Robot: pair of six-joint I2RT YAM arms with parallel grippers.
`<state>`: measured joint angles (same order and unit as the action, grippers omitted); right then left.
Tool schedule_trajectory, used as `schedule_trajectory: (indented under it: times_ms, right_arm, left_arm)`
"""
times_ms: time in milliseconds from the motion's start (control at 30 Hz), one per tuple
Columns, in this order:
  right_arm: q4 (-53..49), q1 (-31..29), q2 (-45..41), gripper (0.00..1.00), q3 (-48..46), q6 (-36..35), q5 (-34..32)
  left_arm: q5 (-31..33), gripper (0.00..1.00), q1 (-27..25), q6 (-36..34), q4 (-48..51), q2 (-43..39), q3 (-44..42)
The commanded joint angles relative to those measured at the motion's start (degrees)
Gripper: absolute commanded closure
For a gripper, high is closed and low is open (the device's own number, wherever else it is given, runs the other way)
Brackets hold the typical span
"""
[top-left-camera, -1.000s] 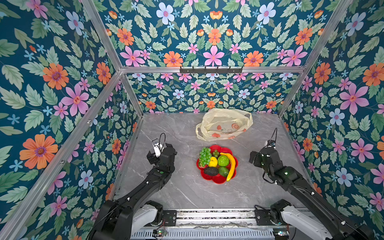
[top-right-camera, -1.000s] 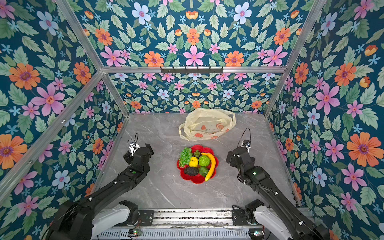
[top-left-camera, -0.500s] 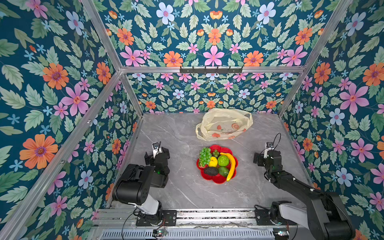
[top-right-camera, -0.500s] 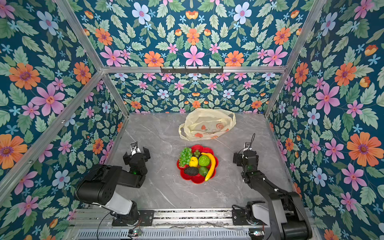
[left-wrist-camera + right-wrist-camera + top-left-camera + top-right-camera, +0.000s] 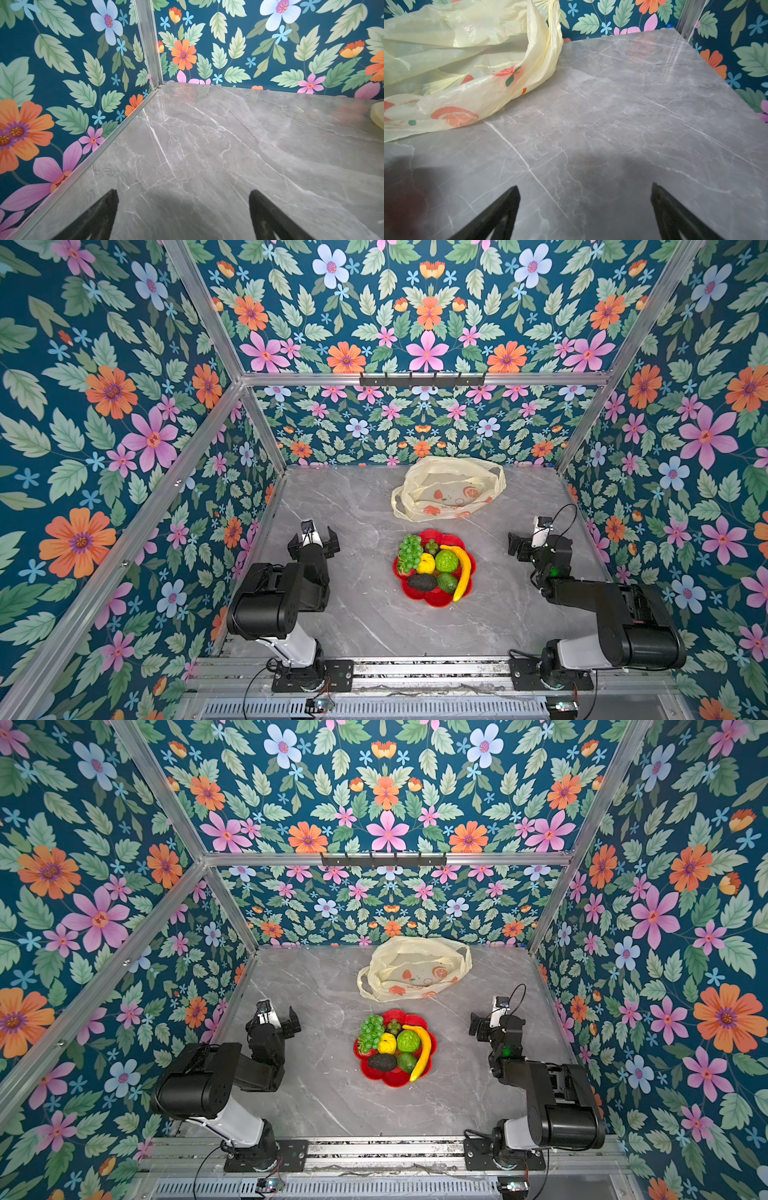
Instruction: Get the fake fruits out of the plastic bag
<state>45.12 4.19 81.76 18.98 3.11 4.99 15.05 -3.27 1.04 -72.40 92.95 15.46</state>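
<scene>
The fake fruits lie heaped on a red flower-shaped plate [image 5: 436,600] [image 5: 390,1080] in the middle of the table: green grapes [image 5: 409,551], a lemon [image 5: 426,563], a bumpy green fruit [image 5: 446,561], a banana [image 5: 463,568] and a dark avocado [image 5: 422,582]. The plastic bag [image 5: 449,493] [image 5: 415,969] [image 5: 446,62] stands open behind the plate. Only its pale edge [image 5: 377,116] shows in the left wrist view. My left gripper [image 5: 313,540] [image 5: 272,1025] [image 5: 184,193] hovers open left of the plate. My right gripper [image 5: 528,547] [image 5: 496,1027] [image 5: 585,187] is open right of it. Both are empty.
Flowered walls with aluminium posts close the grey marble table [image 5: 361,626] on three sides. A black hook bar [image 5: 422,379] hangs on the back wall. Both arm bases sit on a metal rail [image 5: 428,672] along the front edge.
Both arms have folded up over their bases, while the grippers stay open at about the same places. The fruits, plate and bag have not moved.
</scene>
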Motion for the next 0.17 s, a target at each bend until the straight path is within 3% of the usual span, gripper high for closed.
schedule_trajectory:
  times_ms: [0,133]
  right_arm:
    - [2.6,-0.1,0.1,0.01,-0.1,0.8,0.5]
    - [2.6,-0.1,0.1,0.01,-0.1,0.8,0.5]
  left_arm:
    - [-1.2,0.0,0.2,-0.1,-1.3,-0.1,0.3]
    - [-0.3,0.0,-0.5,-1.3,-3.0,0.0,-0.6]
